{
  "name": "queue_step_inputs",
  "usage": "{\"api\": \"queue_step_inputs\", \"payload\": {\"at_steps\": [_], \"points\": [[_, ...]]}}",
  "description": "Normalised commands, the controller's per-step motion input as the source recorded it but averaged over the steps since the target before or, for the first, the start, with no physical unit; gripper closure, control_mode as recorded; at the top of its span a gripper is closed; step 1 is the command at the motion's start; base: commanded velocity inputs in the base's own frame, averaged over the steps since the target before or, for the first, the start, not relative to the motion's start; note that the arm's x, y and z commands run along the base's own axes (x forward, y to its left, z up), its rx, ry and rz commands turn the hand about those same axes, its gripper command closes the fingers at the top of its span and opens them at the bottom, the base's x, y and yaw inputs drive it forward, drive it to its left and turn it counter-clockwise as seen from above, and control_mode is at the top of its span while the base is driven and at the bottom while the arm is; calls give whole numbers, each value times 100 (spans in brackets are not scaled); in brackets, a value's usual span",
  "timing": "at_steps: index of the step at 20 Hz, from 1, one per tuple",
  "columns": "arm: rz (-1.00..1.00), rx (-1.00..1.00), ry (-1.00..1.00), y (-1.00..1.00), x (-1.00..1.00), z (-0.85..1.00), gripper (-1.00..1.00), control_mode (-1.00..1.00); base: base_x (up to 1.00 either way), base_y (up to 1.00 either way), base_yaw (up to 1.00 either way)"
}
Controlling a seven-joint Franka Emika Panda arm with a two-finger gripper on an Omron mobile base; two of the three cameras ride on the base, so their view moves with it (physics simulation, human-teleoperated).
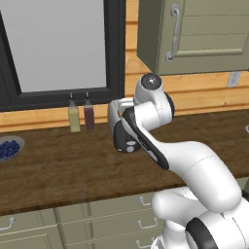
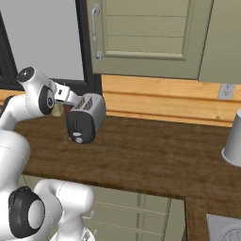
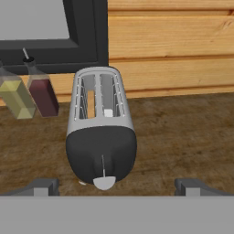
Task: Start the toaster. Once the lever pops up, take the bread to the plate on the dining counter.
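Observation:
The toaster [image 3: 101, 132], silver with a black front panel, stands on the wooden worktop by the wall. It also appears in the right base view, toaster [image 2: 87, 117], and half behind my arm in the left base view, toaster [image 1: 122, 138]. The bread [image 3: 91, 103] sits low in its left slot. The lever [image 3: 103, 167] shows as a thin pale tab on the front panel, above a pale knob [image 3: 104, 183]. My gripper [image 3: 119, 187] hovers open above the toaster's front, touching nothing. The plate and the dining counter are out of view.
Two slim bottles [image 3: 28, 93] stand left of the toaster against the window frame. A bowl of blueberries [image 1: 8, 148] sits at the far left of the worktop. A pale cup [image 2: 233, 141] stands far right. Wall cabinets [image 2: 141, 37] hang above.

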Motion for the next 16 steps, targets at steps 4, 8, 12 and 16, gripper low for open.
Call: {"api": "queue_step_inputs", "payload": {"at_steps": [4, 8, 12, 16], "points": [[0, 0, 0, 0, 0, 0, -100, -100, 0, 0, 0], [0, 0, 0, 0, 0, 0, -100, -100, 0, 0, 0], [0, 0, 0, 0, 0, 0, -100, -100, 0, 0, 0], [0, 0, 0, 0, 0, 0, -100, -100, 0, 0, 0]]}}
